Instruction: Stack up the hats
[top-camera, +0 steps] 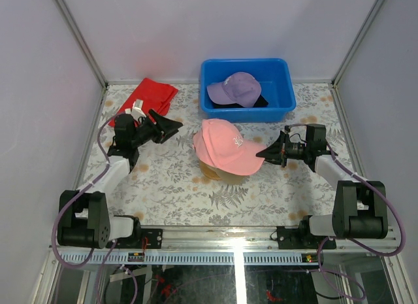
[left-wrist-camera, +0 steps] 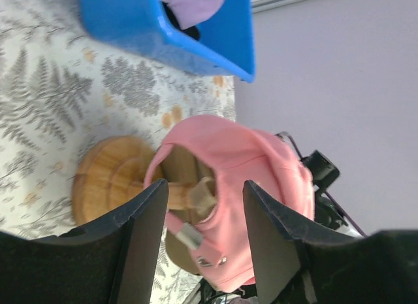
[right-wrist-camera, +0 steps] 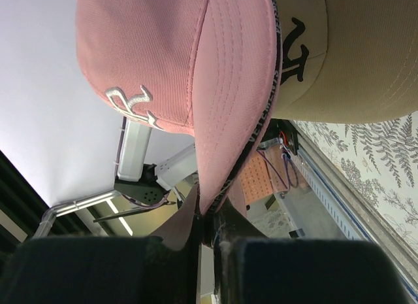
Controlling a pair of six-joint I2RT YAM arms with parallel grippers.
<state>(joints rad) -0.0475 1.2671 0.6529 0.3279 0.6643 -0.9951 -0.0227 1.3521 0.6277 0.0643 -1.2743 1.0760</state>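
A pink cap [top-camera: 224, 146] sits on top of a tan cap [top-camera: 222, 175] on a wooden stand at the table's middle. My right gripper [top-camera: 264, 153] is shut on the pink cap's brim [right-wrist-camera: 228, 127]; the tan cap [right-wrist-camera: 353, 62] lies under it. My left gripper [top-camera: 171, 127] is open and empty, left of the stack; in the left wrist view it points at the back of the pink cap [left-wrist-camera: 261, 180] and the wooden stand [left-wrist-camera: 114, 176]. A purple cap [top-camera: 235, 89] lies in a blue bin [top-camera: 212, 108] over a black cap [top-camera: 260, 101].
A folded red cloth [top-camera: 149, 98] lies at the back left, behind the left gripper. The blue bin stands at the back centre and also shows in the left wrist view [left-wrist-camera: 150, 36]. Grey walls enclose the table on three sides.
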